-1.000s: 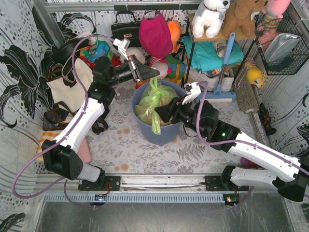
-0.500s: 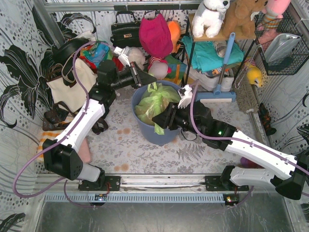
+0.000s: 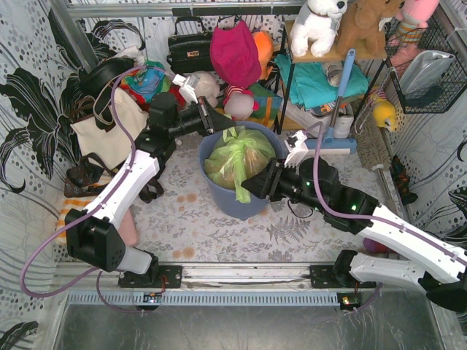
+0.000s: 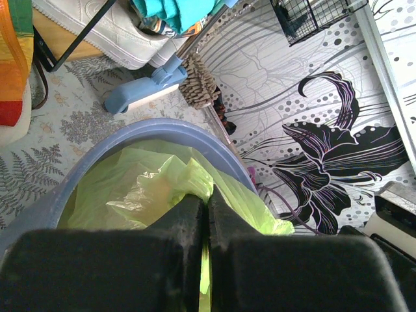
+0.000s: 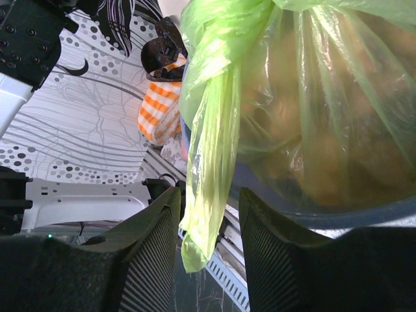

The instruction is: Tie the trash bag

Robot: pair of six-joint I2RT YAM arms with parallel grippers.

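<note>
green thin plastic: from above, the trash bag [image 3: 237,154] sits in the blue-grey bin [image 3: 219,200], with the left gripper [image 3: 213,119] at its far rim and the right gripper [image 3: 252,186] at the near side. left wrist: the jaws are closed tight on a pinch of bag film, and a hard pull could tear it. right wrist: the jaws stand apart either side of the hanging tail [image 5: 207,169], not clamping it. closing off-centre could miss the tail or let it slip out. no writing is readable in any view.

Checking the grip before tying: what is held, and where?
Left gripper pinches the bag at its top edge; right gripper, open, straddles the hanging tail.
</note>
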